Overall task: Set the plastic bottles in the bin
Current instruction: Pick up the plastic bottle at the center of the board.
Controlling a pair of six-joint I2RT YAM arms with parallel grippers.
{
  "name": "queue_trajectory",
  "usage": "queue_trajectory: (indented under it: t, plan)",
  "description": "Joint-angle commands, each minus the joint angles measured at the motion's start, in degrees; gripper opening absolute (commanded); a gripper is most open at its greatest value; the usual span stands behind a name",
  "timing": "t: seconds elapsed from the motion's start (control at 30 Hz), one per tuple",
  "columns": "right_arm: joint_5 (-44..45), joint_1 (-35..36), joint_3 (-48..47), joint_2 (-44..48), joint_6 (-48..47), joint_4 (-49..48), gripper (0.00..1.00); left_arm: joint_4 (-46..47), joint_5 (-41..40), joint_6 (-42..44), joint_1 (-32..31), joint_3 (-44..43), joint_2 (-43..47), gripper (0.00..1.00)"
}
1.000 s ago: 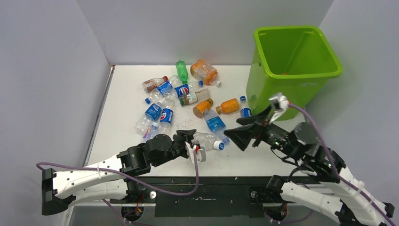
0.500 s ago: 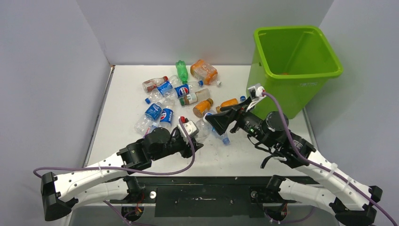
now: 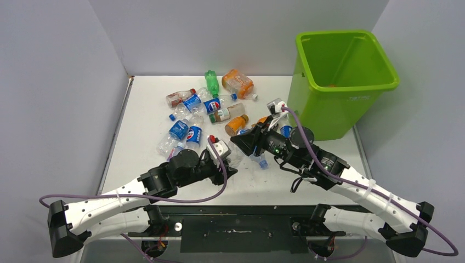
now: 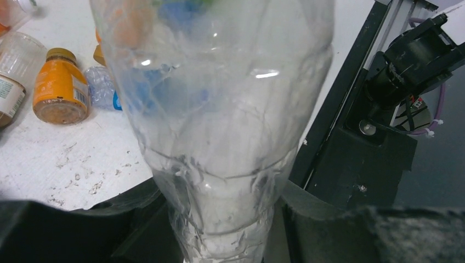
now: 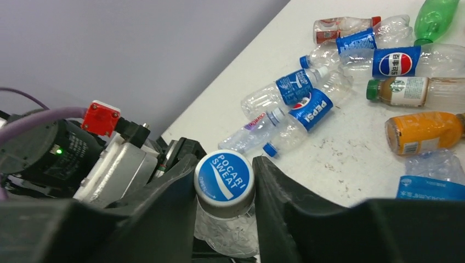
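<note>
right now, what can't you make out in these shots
- Left wrist: the clear bottle in the left gripper fills the frame and smears the bottles behind it.
- Top view: both grippers cover most of that bottle.
- Right wrist: the right gripper fingers hide part of the bottle below the cap; whether they grip it is unclear.
- Top view: the bin floor is mostly hidden by its near rim.

A white table carried crushed plastic bottles scattered across its middle and far part, and a lime-green bin stood at its far right corner.
</note>
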State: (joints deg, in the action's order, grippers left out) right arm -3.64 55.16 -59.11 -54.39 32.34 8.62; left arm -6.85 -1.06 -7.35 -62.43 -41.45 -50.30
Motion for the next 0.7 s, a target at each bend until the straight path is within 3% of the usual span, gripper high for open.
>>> queue_trajectory:
  t: [0.0, 0.03, 0.07, 0.1, 0.13, 0.3, 0.4, 0.53, 0.67]
  plan:
    - [0.04, 0.55, -2.42, -1.07, -1.38, -0.37, 0.26, 5.82, 0.68, 0.38, 0.12, 0.59, 2.65, 0.18]
    - [0.53, 0.52, -3.54, -0.86, -1.86, 0.27, 0.13, 7.05, 0.66, 1.17, 0.12, 1.38, 3.70, 0.33]
    - [1.42, 0.56, -4.99, -0.65, -2.70, 1.55, 0.07, 8.87, 0.56, 1.77, 0.04, 2.37, 4.38, 0.52]
    - [2.47, 0.52, -6.70, -0.37, -3.75, 2.92, 0.05, 10.29, 0.14, 2.38, 0.03, 3.38, 5.82, 0.84]
    - [4.12, 0.50, -9.47, -0.33, -5.79, 4.89, 0.05, 12.44, -0.03, 3.12, 0.03, 4.69, 7.27, 0.99]
    - [19.28, 0.48, -31.50, -3.56, -15.71, 16.00, 0.05, 20.16, -2.59, 5.68, 0.03, 11.09, 14.70, 0.96]
    - [37.84, 0.40, -43.85, -8.38, -22.62, 18.25, 0.05, 20.11, -5.88, 7.03, 0.03, 11.50, 16.09, 0.96]
    - [58.17, 0.00, -54.31, -17.65, -36.78, 11.67, 0.05, 18.63, -8.16, 7.09, -0.02, 10.67, 15.02, 0.96]
    - [60.69, -6.42, -61.61, -23.65, -40.13, 3.76, 0.05, 18.07, -7.74, 7.09, -0.15, 10.17, 13.69, 0.96]
